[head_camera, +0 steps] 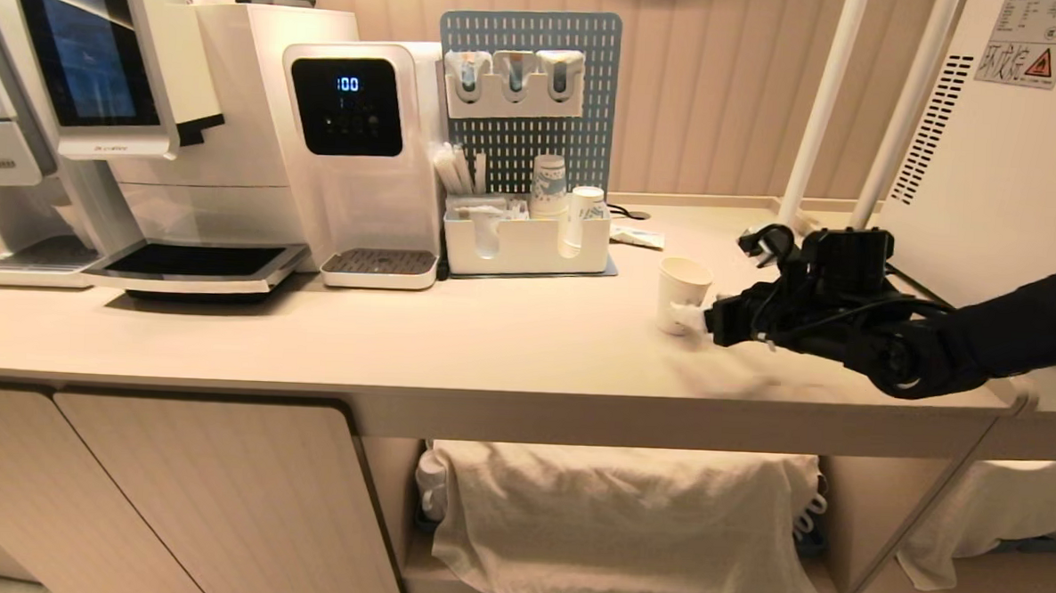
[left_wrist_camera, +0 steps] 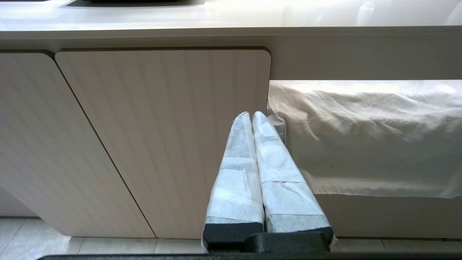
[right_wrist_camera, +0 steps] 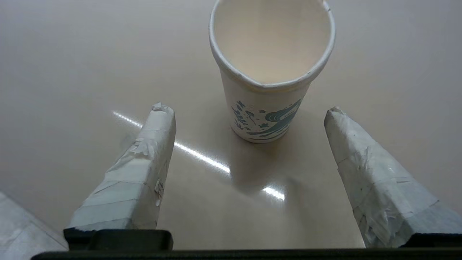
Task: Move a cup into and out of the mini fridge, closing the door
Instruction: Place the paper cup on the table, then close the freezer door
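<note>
The right arm (head_camera: 981,339) reaches in low and nearly level over the bench (head_camera: 455,338), its right gripper (right_wrist_camera: 249,112) pointed at the cup (head_camera: 681,292). Its jaws stand wide apart, one on either side just short of the cup, not touching it. The cup stands upright on the bench, mouth up. The left gripper (left_wrist_camera: 252,115) hangs below the bench before a cabinet door (left_wrist_camera: 162,137), jaws pressed together on nothing
</note>
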{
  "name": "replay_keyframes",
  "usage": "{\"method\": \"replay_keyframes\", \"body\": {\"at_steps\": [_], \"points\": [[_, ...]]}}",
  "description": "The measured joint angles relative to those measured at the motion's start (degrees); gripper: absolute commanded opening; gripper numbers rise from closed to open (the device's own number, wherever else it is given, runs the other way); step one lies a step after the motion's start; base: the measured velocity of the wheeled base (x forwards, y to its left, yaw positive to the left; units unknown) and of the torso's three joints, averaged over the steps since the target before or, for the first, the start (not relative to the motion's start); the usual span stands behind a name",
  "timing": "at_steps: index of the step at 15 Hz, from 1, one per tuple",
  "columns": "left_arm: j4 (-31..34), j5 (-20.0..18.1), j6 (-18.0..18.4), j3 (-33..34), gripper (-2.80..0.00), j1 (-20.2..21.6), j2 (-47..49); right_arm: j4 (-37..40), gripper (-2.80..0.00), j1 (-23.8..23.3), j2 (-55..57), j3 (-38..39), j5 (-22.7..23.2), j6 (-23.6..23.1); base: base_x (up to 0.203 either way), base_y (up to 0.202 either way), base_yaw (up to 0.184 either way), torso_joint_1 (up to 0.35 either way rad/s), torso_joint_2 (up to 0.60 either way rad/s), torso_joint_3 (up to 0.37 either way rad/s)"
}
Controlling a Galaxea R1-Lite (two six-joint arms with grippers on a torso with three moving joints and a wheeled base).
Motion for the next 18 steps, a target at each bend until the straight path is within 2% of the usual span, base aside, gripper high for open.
{"method": "replay_keyframes", "body": {"at_steps": [2, 4, 7, 13, 15, 18], "points": [[0.0, 0.0, 0.02, 0.0, -2.8, -0.03, 0.0, 2.42, -2.8, -0.82, -5.52, 1.91, 2.21, 2.52, 0.0, 0.0, 0.0, 0.0, 0.0, 0.0], [0.0, -0.02, 0.02, 0.0, -2.8, 0.0, 0.0, 6.22, -2.8, -1.62, -12.45, 4.0, 6.39, 4.78, 0.0, 0.0, 0.0, 0.0, 0.0, 0.0], [0.0, -0.02, 0.05, 0.0, -2.8, 0.02, 0.0, 18.2, -2.8, -3.12, -23.73, 6.1, 7.49, 5.26, 0.0, 0.0, 0.0, 0.0, 0.0, 0.0], [-0.01, -0.01, 0.01, 0.02, -2.8, 0.02, 0.0, 46.38, -2.8, -6.41, -46.55, 12.04, -3.62, -0.18, 0.0, 0.0, 0.0, 0.0, 0.0, 0.0], [0.0, -0.03, 0.02, 0.02, -2.8, 0.02, 0.0, 47.75, -2.8, -7.38, -55.26, 21.55, -5.75, -1.74, 0.0, 0.0, 0.0, 0.0, 0.0, 0.0], [0.0, 0.0, 0.02, 0.02, -2.8, 0.02, 0.0, 43.16, -2.8, -11.77, -72.03, 40.68, -7.88, -4.21, 0.0, 0.0, 0.0, 0.0, 0.0, 0.0]]}}
